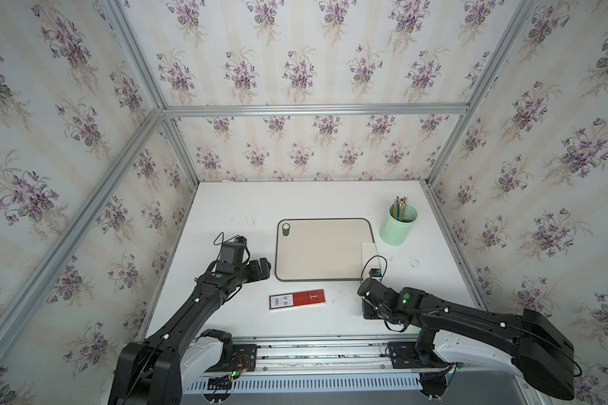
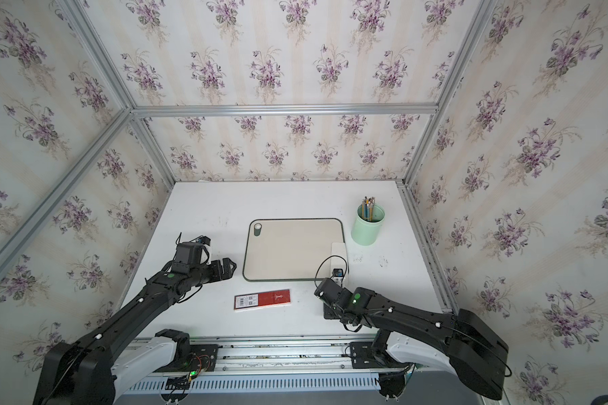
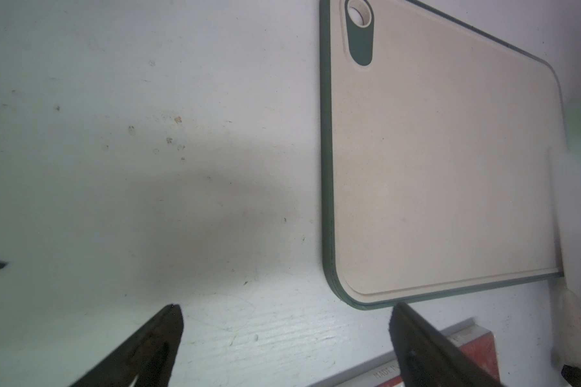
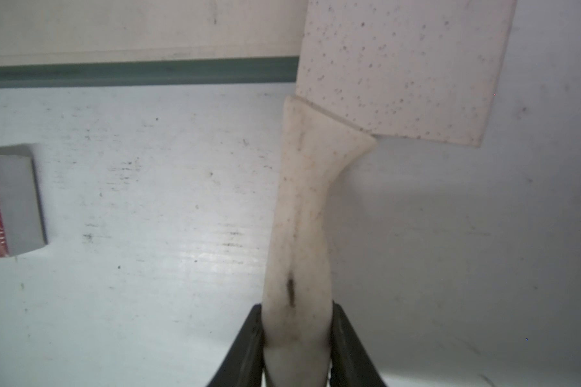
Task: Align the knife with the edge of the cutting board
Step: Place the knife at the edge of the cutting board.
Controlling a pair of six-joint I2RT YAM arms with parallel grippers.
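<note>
Near the tabletop's (image 1: 243, 203) middle lies the cutting board (image 1: 323, 249). Along its side facing the tabletop's right edge sits the knife (image 1: 369, 256); both top views show only its pale blade, the arm covering the rest. The right wrist view shows what they hide: the right end effector (image 4: 297, 308) clamped on the butt of the curved handle, and the speckled blade overlapping the board's green rim at its near corner. The left wrist view shows the left end effector (image 3: 285, 307), fingers wide apart over bare tabletop beside the board's opposite side, with a red box (image 3: 477, 348) close by.
</note>
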